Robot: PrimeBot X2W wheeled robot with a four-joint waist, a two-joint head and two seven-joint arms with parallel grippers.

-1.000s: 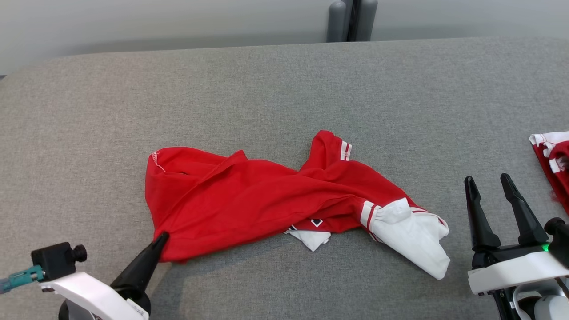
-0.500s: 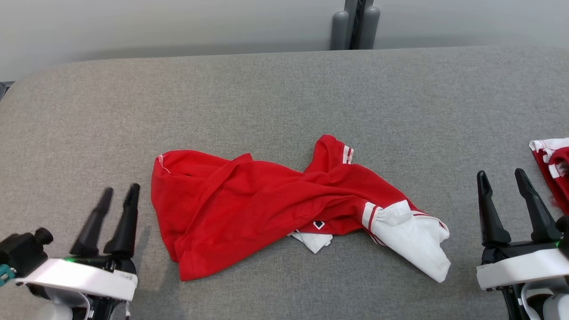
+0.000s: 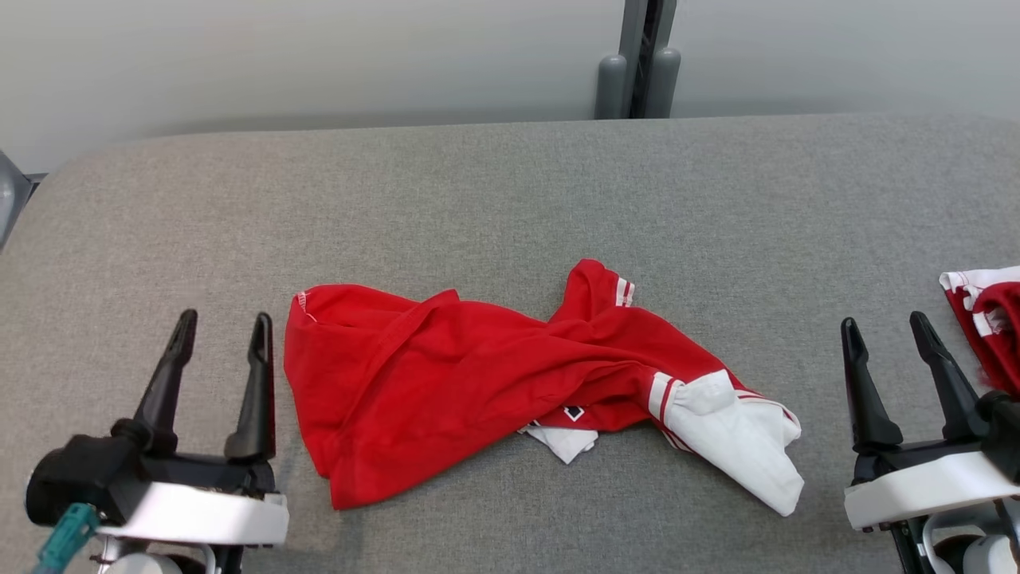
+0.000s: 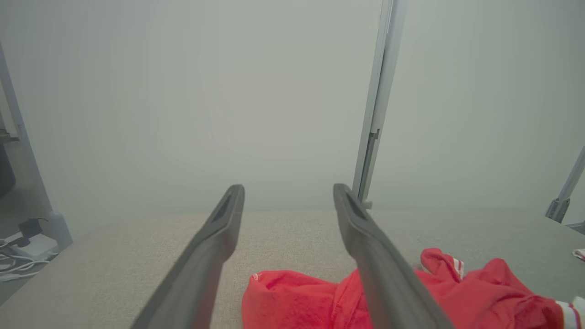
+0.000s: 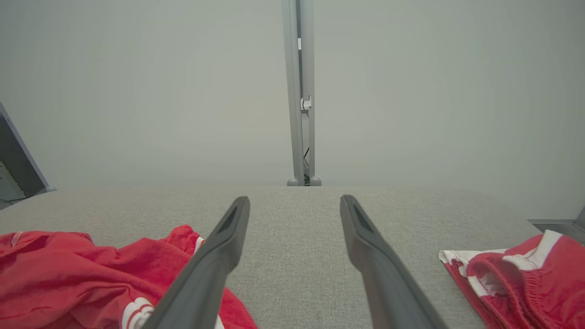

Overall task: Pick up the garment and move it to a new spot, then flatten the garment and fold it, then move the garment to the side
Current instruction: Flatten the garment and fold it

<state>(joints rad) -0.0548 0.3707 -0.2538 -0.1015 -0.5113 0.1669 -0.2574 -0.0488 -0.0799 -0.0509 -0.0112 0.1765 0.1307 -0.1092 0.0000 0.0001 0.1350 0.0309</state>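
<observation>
Garment (image 3: 494, 375) lies crumpled in the middle of the table (image 3: 510, 183), released: the left gripper (image 3: 225, 319), pinching its near-left hem a second ago, now stands just beside it, jaws spread and empty. The right gripper (image 3: 883, 320) is likewise spread and empty, so relocation looks finished and flattening seems next.

A grey fabric-covered table (image 3: 510, 183), its far left corner rounded, carries two pieces of clothing. A crumpled red garment (image 3: 446, 383) lies near the middle, toward the near edge, stretched left to right, with a white section (image 3: 737, 446) bunched at its right end and white-striped trim on a fold at its far side. Well apart, at the table's right edge, lies a second red-and-white garment (image 3: 988, 319), also rumpled.
</observation>
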